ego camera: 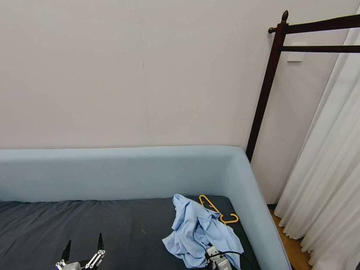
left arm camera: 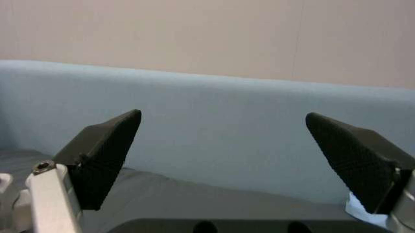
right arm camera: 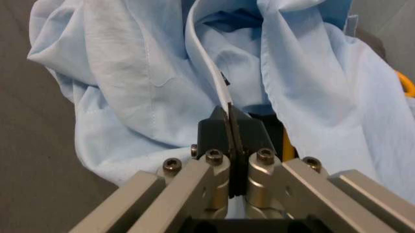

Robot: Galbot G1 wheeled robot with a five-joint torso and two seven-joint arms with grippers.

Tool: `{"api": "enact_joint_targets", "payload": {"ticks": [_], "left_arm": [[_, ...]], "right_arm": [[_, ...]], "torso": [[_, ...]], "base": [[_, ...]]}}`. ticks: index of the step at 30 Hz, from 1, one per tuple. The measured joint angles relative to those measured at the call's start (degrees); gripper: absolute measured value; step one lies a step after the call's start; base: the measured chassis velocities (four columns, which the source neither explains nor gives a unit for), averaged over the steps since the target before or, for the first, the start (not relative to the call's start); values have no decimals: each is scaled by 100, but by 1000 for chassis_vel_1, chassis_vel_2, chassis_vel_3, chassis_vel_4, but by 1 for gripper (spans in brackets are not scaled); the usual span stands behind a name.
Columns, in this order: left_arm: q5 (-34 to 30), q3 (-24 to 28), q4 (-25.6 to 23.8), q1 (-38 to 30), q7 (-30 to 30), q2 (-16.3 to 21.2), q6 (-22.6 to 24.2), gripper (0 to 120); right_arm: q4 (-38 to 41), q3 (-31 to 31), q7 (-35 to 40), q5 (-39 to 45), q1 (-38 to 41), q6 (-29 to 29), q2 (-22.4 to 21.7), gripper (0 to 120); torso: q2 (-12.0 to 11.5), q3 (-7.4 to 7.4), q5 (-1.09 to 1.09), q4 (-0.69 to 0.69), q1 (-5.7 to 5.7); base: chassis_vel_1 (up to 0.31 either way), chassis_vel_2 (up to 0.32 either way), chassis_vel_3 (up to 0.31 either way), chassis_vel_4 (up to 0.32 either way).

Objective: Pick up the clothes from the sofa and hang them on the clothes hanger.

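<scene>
Our right gripper [right arm camera: 230, 127] had its jaws shut on a pale folded edge of the light blue shirt [right arm camera: 129, 73]. It was probably the placket or collar band, though the crumpling left us unsure which. In the head view that gripper sat at the bottom edge of the frame, right of centre, at the near side of the shirt. The shirt lay heaped on the dark seat cushion [ego camera: 84, 225] of the sofa [ego camera: 140, 169], near its right-hand end.

The heap ran longways from the gripper up the frame toward the sofa back. The pinched strip pointed the same way, straight out from the fingertips. A yellow hanger [ego camera: 218, 209] touched the shirt's upper right edge, with its hook toward the lower right.

The dark wooden clothes rack [ego camera: 264, 95] stood in the upper right of the frame, beyond the sofa's right end, so it lay up and to the right of the grip. We judged the right arm the nearer one for carrying the shirt there. Our left gripper [ego camera: 83, 256] hung at the lower left, fingers spread wide and holding nothing, well apart from the shirt and facing the sofa back.
</scene>
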Motion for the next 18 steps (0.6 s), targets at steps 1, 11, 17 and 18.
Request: {"api": "enact_joint_targets", "payload": {"ticks": [1,11,17,18], "left_arm": [[-2,0,-4,3,-3,0,-1,100],[-10,15,-32,-31,-7,18,-12,100],[2,75,-57,-51,-7,3,-13,100],[3,77,-65,-52,-7,5,-13,100]], "right_arm": [[5,15,-1,-16,-12,34,-2,0],[1916,553,-662,2363,-64,1648,-155,0],[3043,683,-400,3782,345,1772,-216,0],[3205,732,-334,4011,471,1798,-233,0]], "torso": [[0,0,0,0,0],[0,0,-1,0,1],[0,0,-1,0,0],[0,0,-1,0,1]], "base": [[0,0,0,0],[0,0,0,0],[0,0,0,0],[0,0,0,0]]}}
